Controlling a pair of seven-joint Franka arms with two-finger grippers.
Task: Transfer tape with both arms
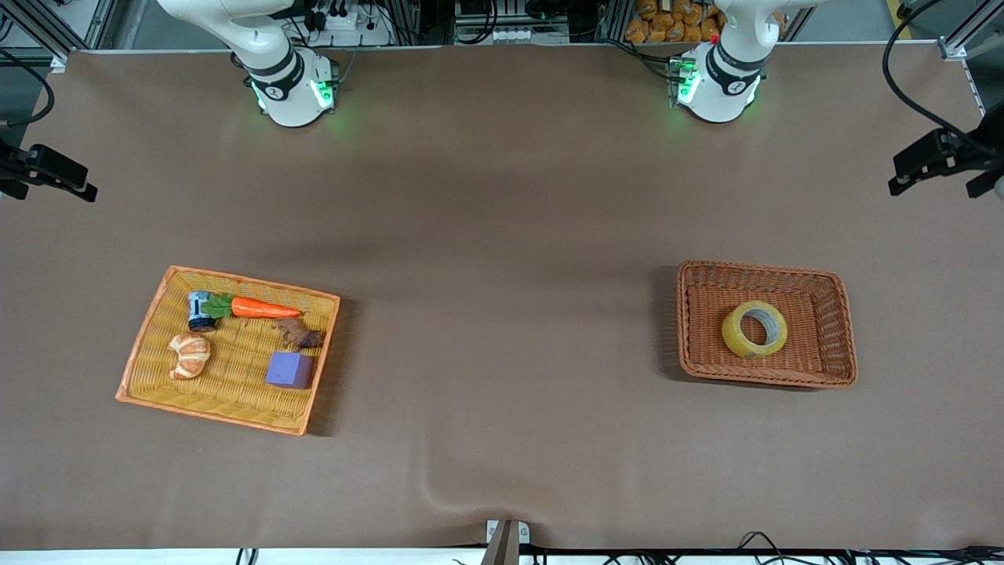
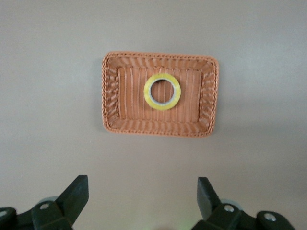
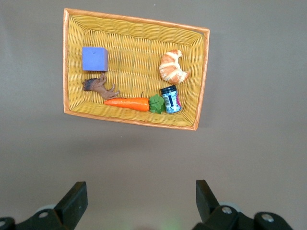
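Note:
The tape (image 1: 754, 329), a translucent yellow roll with a grey-white core, lies in the brown wicker basket (image 1: 831, 298) toward the left arm's end of the table. It also shows in the left wrist view (image 2: 162, 91), inside that basket (image 2: 111, 96). My left gripper (image 2: 142, 191) is open and empty, high above the bare table beside the basket. My right gripper (image 3: 141, 194) is open and empty, high above the table beside the yellow basket (image 3: 72, 57). In the front view the two arms' bases show; both hands are at the edges of that view.
The yellow wicker basket (image 1: 157, 314) toward the right arm's end holds a purple cube (image 1: 289, 369), a croissant (image 1: 189, 355), a carrot (image 1: 263, 308), a small jar (image 1: 199, 311) and a brown toy animal (image 1: 301, 336). My black grippers hang at both table ends.

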